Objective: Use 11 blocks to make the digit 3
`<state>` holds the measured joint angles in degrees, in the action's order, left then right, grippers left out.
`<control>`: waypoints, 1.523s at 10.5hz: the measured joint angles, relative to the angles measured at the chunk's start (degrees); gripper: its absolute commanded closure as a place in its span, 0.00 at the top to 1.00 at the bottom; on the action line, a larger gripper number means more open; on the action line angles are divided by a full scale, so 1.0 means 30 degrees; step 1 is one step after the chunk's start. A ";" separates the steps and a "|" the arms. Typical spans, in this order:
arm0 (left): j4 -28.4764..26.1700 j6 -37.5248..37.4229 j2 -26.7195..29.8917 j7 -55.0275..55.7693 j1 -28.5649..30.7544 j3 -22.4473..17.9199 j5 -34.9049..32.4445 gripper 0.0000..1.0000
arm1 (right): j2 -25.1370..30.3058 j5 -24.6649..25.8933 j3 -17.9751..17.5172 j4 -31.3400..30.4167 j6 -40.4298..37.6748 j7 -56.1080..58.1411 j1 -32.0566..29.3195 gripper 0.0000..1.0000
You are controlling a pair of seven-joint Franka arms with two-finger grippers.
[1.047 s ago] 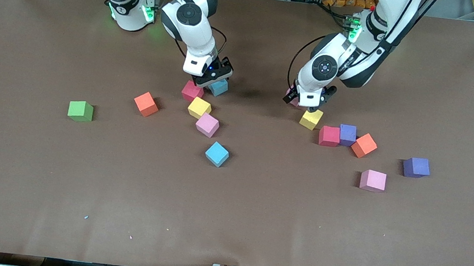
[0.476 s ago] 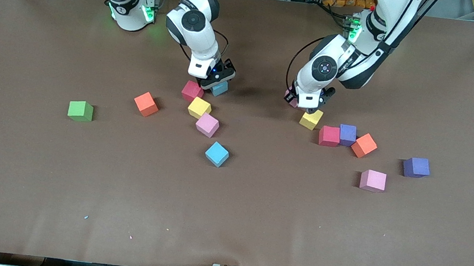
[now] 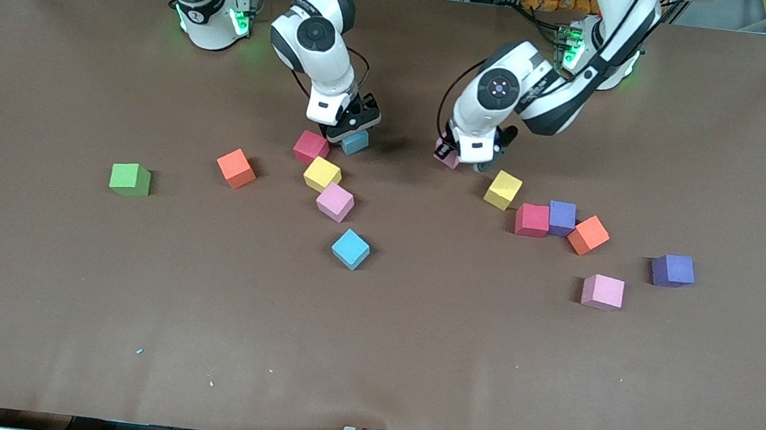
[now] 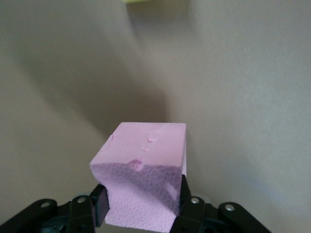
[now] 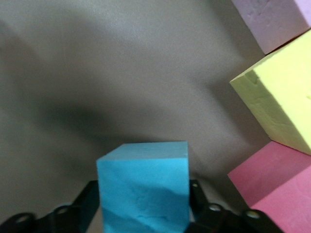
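My right gripper is closing on a cyan block, low over the table beside a red block. In the right wrist view the cyan block sits between the fingers, with a yellow block and the red block close by. My left gripper is shut on a pink block, low over bare table near a yellow block. The left wrist view shows the pink block gripped. The other blocks lie loose. No digit 3 figure shows.
Near the right gripper lie a yellow block, pink block, cyan block, orange block and green cube. Toward the left arm's end lie red, purple, orange, purple and pink blocks.
My left gripper has carried the pink block away from the yellow block, toward the right arm's end. My right gripper has come down and shifted a little sideways, now closing on the cyan block.
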<state>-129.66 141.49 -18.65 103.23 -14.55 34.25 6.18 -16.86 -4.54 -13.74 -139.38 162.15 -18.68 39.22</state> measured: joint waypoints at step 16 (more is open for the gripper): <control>0.1279 0.4962 -0.3134 1.1088 -0.2578 0.0003 -0.0066 0.00 | 0.0879 0.0112 0.0140 0.0340 -0.0755 1.1695 -0.0188 0.00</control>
<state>-125.82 156.38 -28.05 136.50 -22.28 34.26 5.98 -14.22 -4.20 -13.31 -138.36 159.88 16.40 38.65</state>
